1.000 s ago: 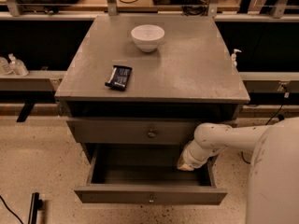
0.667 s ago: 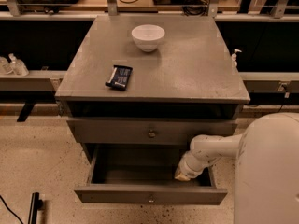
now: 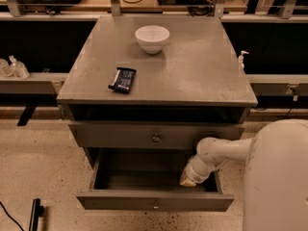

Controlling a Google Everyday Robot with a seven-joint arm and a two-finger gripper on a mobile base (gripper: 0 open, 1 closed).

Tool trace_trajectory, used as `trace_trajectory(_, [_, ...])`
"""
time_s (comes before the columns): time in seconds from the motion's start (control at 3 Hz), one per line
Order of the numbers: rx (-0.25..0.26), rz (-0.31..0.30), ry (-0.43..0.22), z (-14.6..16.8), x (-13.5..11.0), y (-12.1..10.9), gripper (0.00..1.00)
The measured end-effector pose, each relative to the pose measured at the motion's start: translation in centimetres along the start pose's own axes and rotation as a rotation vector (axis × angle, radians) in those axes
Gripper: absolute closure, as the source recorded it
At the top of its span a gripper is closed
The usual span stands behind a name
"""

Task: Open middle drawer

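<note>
grey-painted and plain-fronted, the middle drawer [image 3: 120, 200] stands pulled out toward the near side, just below the shut upper drawer [image 3: 120, 136]. the gripper [image 3: 189, 179] sits inside its right end (spread or pressed together, i cannot tell). it looks stiff, empty and probably light; the small centre knob [image 3: 155, 206] is the natural hold.

Grey middle drawer [image 3: 120, 201], round knob, pulled open, gripper [image 3: 190, 179] jaws inside right

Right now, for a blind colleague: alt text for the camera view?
The middle drawer of the grey cabinet stands pulled out, with the gripper inside at its right end. On top sit a white bowl and a dark object.
</note>
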State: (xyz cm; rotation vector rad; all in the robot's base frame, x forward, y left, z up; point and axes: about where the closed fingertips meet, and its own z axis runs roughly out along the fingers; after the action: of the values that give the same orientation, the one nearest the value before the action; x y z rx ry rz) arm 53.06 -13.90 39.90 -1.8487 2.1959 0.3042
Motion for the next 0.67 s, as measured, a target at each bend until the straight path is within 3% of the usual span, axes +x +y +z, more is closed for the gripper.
trace_trajectory(0.67, [-0.072,-0.042,0.0,0.4,0.2,2.2,1.0])
